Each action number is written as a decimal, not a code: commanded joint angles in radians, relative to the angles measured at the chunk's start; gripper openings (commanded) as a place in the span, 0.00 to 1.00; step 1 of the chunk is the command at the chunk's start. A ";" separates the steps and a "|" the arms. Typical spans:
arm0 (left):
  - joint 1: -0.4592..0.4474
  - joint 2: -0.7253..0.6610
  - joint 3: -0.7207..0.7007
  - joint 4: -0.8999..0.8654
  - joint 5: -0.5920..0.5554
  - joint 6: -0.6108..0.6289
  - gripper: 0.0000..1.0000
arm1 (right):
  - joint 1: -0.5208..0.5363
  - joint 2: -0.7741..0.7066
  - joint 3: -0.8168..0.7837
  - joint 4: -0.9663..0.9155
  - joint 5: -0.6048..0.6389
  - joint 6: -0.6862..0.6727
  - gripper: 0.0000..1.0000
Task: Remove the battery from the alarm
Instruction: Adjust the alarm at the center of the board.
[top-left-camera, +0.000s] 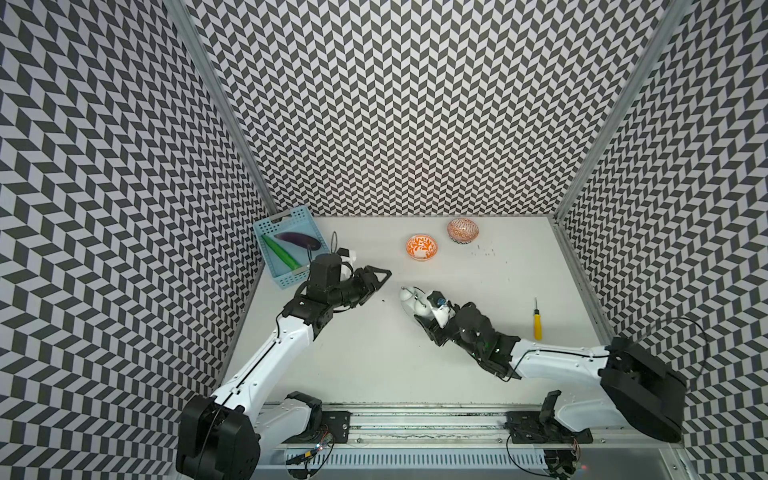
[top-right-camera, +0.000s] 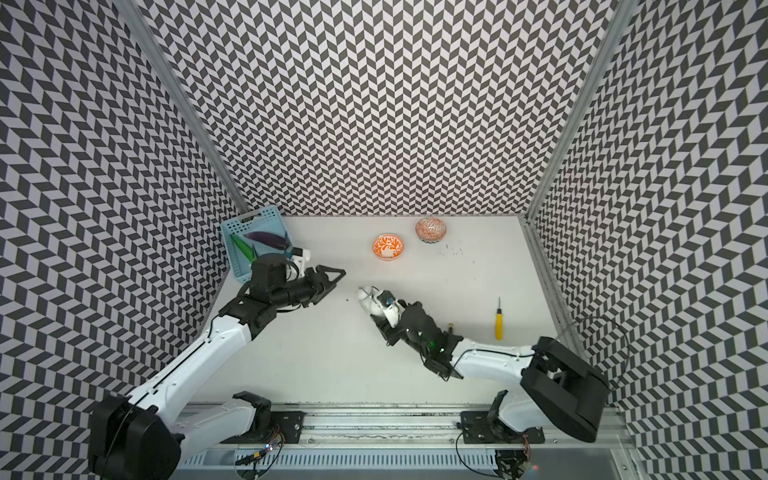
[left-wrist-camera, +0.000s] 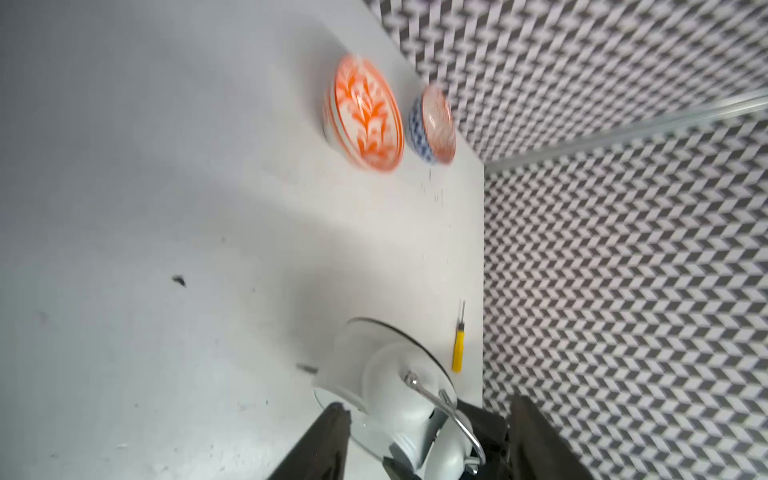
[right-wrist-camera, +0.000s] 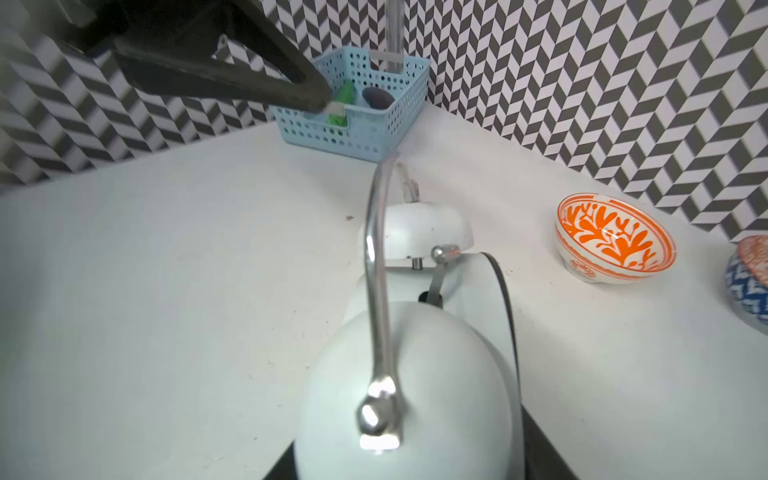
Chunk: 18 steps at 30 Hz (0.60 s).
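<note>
Right tool (top-left-camera: 432, 316) clamps tilted alarm (top-left-camera: 409, 299) mid-counter (top-left-camera: 374, 365), left tool (top-left-camera: 380, 280) apart and empty nearby; likely battery (top-right-camera: 450, 327) lies beside right arm (top-right-camera: 490, 361), looks small, stiff, prone to roll, so pinch across its middle.

Table (top-left-camera: 374, 361): bowls (top-left-camera: 421, 247), basket (top-left-camera: 286, 219), screwdriver (top-left-camera: 537, 326)
</note>
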 joint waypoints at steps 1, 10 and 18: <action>0.000 -0.029 0.055 -0.183 -0.245 0.304 0.71 | -0.118 -0.024 0.047 -0.110 -0.486 0.187 0.25; 0.008 0.085 0.010 -0.144 -0.327 0.401 0.74 | -0.350 0.243 0.257 -0.462 -0.969 0.170 0.36; 0.044 0.160 -0.045 -0.004 -0.274 0.332 0.80 | -0.498 0.444 0.419 -0.650 -0.968 0.068 0.78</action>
